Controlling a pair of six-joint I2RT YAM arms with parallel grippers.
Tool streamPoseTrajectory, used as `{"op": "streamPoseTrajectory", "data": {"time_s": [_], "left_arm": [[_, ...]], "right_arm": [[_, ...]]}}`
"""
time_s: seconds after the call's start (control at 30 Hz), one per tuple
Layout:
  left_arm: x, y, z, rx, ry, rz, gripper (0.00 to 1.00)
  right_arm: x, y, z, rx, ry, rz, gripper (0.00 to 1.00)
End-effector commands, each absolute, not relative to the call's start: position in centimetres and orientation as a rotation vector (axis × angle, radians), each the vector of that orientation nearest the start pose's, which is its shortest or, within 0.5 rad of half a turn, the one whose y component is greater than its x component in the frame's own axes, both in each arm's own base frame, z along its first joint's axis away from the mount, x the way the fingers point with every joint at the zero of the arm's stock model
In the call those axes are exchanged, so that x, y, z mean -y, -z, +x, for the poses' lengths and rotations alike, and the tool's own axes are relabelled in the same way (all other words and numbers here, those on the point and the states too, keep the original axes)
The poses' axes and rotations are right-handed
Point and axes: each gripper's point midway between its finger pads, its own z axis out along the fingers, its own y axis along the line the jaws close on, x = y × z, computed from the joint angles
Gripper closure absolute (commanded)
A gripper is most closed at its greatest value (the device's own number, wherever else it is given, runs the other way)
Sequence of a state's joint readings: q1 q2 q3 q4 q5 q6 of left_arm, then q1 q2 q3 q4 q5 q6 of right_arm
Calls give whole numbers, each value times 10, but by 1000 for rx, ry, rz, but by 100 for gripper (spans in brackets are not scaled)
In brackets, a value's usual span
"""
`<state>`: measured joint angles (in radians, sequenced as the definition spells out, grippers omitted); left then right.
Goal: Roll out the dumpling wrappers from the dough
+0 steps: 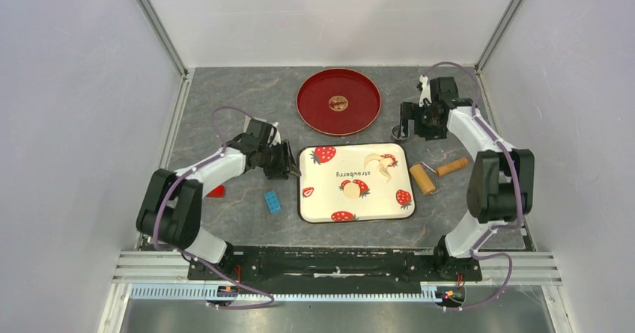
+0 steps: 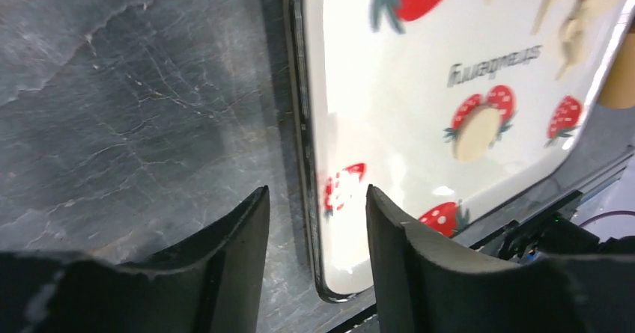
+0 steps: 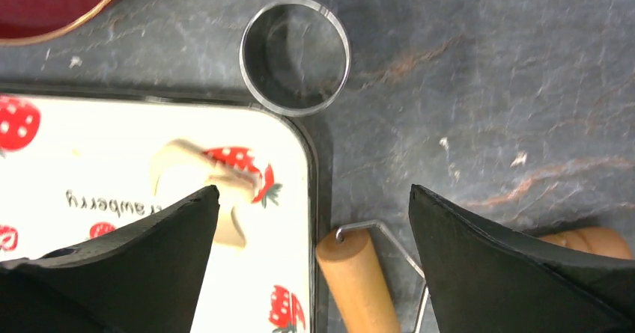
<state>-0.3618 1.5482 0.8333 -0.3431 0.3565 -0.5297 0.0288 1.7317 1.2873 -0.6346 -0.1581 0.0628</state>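
Sets left claw parted astride the left rim of the white strawberry-print rectangular tray, probably to steady it. Hangs right claw wide apart, gripping nothing, by the shiny metal ring and wooden roller. Holds one pale round dough wrapper mid-tray, ragged dough scraps far right.

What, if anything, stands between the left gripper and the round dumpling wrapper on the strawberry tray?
Nothing visible does. The left gripper hangs open over the rim of the strawberry tray, and only bare tray surface lies between it and the dumpling wrapper. The dough scraps lie farther off.
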Motion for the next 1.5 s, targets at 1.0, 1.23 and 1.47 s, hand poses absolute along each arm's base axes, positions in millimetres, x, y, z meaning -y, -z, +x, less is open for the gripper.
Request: {"op": "streamPoseTrajectory", "data": {"time_s": [1.0,1.23,1.47], "left_arm": [[40,-97,362,-2610,40,-229,18],[7,-59,367,-2722,5,-386,18],[-3,-33,368,-2816,-58,-387,21]], "right_arm": [[-83,-66,292,-2556,-574,-45,2],[-87,-54,291,-2585,-589,-61,2],[-93,-48,292,-2596,-605,-88,2]]}}
